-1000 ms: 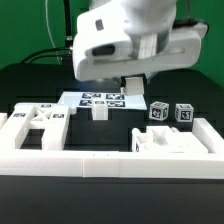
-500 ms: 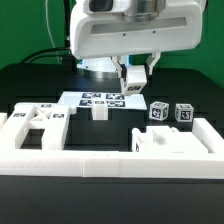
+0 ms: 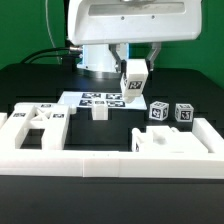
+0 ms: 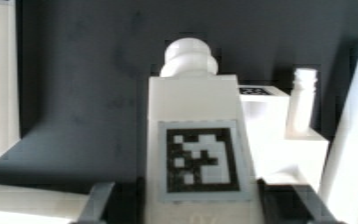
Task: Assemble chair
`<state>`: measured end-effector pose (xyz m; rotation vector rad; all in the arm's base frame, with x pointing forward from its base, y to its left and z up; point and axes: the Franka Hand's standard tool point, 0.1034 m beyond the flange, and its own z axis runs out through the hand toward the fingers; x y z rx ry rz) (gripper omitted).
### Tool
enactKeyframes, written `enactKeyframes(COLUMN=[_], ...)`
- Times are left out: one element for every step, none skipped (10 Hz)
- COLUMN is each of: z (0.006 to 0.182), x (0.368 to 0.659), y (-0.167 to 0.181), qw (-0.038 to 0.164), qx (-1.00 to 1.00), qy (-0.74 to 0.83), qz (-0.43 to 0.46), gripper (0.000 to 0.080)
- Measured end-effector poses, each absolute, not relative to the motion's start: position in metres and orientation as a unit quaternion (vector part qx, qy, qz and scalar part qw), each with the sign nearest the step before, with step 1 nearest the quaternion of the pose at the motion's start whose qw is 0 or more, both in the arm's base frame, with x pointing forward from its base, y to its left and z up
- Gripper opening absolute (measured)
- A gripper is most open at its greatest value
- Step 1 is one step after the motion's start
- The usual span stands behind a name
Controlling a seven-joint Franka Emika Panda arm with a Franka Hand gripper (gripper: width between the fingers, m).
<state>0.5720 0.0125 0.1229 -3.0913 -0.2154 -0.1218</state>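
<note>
Several matte white plastic chair parts lay loose on the black counter (image 3: 30, 85): flat slabs (image 3: 35, 122) at the exterior view's left, a short block (image 3: 99, 110) near the marker board (image 3: 90, 98), and a blocky piece (image 3: 160, 142) just beyond the long low white border wall (image 3: 100, 165). Nothing looked joined, so I judged nearly all the assembly left. The gripper (image 3: 134, 66) was clamped on a matte white square-ended plastic post (image 3: 134, 88), held above the counter over the marker board's right end. Its long axis ran near upright, tagged face toward the exterior camera; in the wrist view its rounded peg (image 4: 190, 55) pointed away from the gripper
</note>
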Motion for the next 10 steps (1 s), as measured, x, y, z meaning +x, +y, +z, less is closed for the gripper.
enactKeyframes(z=[0.123, 0.122, 0.120, 0.120, 0.123, 0.124, 0.123, 0.123, 0.124, 0.122], x=[0.574, 0.579, 0.588, 0.601, 0.612, 0.615, 0.615, 0.615, 0.616, 0.615], y=[0.011, 0.009, 0.016, 0.030, 0.038, 0.040, 0.040, 0.040, 0.039, 0.041], qw=[0.017, 0.010, 0.007, 0.009, 0.011, 0.013, 0.013, 0.013, 0.010, 0.011], qx=[-0.995, -0.992, -0.987, -0.983, -0.980, -0.979, -0.979, -0.979, -0.977, -0.977], qy=[-0.068, -0.070, -0.071, -0.074, -0.077, -0.075, -0.076, -0.076, -0.077, -0.074], qz=[-0.066, -0.108, -0.143, -0.166, -0.185, -0.187, -0.186, -0.189, -0.201, -0.199], gripper=[0.0287, 0.0287, 0.0287, 0.0287, 0.0287, 0.0287, 0.0287, 0.0287, 0.0287, 0.0287])
